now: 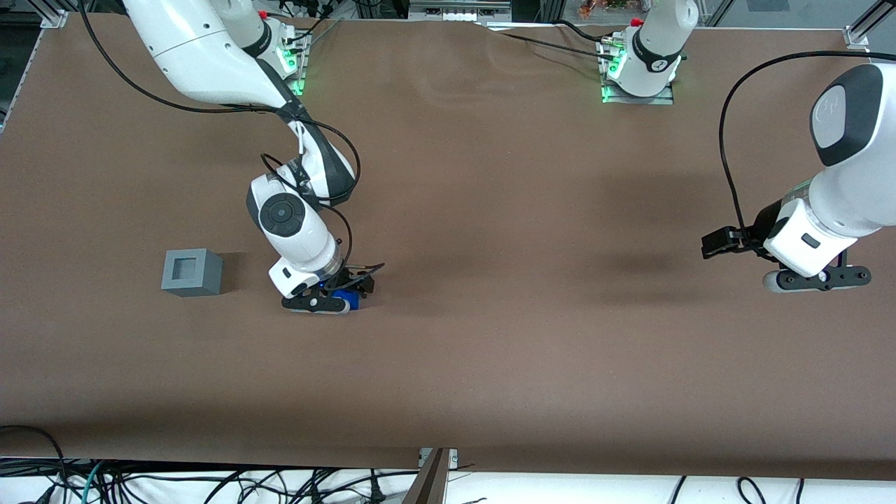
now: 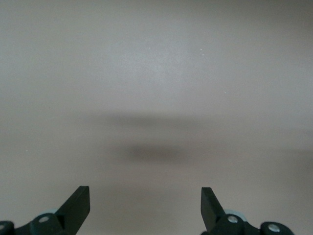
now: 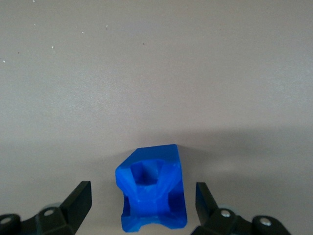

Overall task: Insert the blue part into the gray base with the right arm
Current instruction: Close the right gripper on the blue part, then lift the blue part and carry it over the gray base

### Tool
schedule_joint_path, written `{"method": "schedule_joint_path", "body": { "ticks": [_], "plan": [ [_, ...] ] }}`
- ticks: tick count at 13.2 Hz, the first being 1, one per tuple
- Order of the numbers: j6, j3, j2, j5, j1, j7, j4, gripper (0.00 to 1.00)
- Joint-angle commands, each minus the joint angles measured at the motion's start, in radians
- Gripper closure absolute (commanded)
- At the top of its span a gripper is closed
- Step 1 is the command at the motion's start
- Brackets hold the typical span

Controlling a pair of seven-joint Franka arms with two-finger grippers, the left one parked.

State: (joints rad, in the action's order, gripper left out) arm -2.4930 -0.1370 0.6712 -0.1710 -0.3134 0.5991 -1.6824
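Note:
The blue part [image 3: 152,191] lies on the brown table between the two black fingers [image 3: 80,198] of my right arm's gripper [image 3: 143,198]. Clear gaps show on both sides of it, so the gripper is open and not touching it. In the front view the gripper [image 1: 334,297] is a little above table level over the blue part [image 1: 346,299], which is mostly hidden under the hand. The gray base [image 1: 191,272] stands upright on the table, apart from the gripper toward the working arm's end, its square recess facing up.
The brown table [image 1: 490,210] stretches wide around the gripper. A black cable [image 1: 343,238] loops off the right arm's wrist just above the hand. The arm mounts [image 1: 633,77] sit along the table edge farthest from the front camera.

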Motion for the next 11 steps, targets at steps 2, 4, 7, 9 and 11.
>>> {"method": "schedule_joint_path", "body": {
  "ticks": [2,4,7,9,11],
  "plan": [
    [-0.003,0.016,0.008,-0.050,-0.004,0.010,0.016,0.35],
    [-0.003,0.020,0.007,-0.048,0.005,-0.047,0.018,0.54],
    [0.046,0.020,-0.022,-0.047,0.028,-0.099,0.016,0.69],
    [0.168,0.022,-0.085,-0.039,0.034,-0.133,0.015,0.76],
    [0.293,0.022,-0.162,-0.027,0.051,-0.192,0.010,0.77]
  ]
}}
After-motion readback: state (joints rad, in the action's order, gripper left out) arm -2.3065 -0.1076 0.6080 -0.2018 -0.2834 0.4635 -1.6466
